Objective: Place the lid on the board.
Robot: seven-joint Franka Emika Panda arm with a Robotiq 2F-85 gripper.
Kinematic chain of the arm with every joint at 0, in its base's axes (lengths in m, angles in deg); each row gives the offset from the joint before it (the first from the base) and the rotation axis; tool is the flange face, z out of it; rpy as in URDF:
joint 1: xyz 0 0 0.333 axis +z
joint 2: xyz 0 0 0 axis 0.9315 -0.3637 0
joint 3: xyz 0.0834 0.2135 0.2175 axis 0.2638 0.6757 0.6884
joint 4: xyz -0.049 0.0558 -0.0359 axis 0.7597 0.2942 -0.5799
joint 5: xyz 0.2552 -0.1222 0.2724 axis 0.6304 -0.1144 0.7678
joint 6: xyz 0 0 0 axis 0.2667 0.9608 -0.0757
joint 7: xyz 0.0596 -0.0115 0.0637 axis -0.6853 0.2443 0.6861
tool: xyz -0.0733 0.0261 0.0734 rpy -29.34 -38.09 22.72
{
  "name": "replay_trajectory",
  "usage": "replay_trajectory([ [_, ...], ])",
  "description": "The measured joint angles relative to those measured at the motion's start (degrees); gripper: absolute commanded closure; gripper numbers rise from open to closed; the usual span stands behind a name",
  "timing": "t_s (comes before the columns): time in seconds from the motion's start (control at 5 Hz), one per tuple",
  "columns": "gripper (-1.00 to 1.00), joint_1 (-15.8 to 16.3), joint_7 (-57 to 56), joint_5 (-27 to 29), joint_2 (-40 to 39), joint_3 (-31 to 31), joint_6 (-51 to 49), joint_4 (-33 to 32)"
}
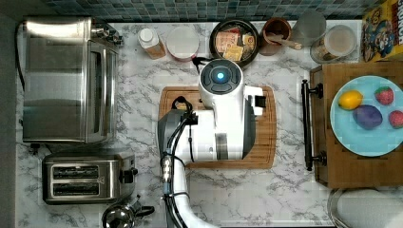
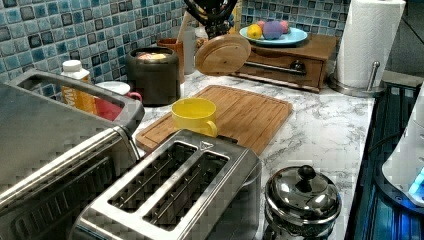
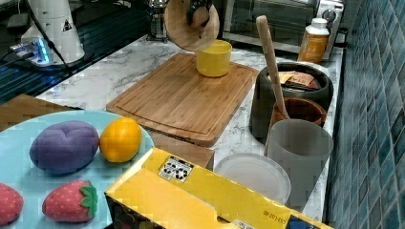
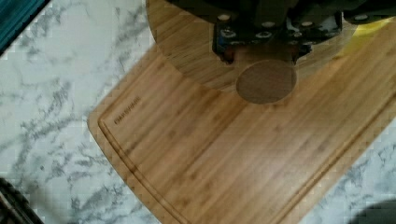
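1 round wooden lid point(image 2: 223, 54) hangs tilted above the cutting board point(image 3: 184, 100), its knob pinched in the gripper point(image 3: 199, 14), so you should lower it onto bare wood, away from the yellow mug point(image 3: 214, 57).

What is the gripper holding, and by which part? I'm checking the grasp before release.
The gripper holds the round wooden lid by its central knob, tilted in the air above the board.

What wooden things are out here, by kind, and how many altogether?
Cutting board: 1
Round lid, held up in the gripper: 1
Tray with black handle: 1
Spoon: 1
Cup holding the spoon: 1
Total: 5
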Motion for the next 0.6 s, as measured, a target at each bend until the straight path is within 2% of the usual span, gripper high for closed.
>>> replay_trajectory([
  [0.2, 1.0, 0.07, 0.93, -2.54, -0.19, -1.24, 8.32, -3.02],
  [0.4, 1.0, -0.44, 5.18, -8.52, 0.1, -2.37, 16.46, -7.16],
  [0.6, 1.0, -0.99, 10.5, -12.66, 0.26, -3.38, 18.51, -10.97],
])
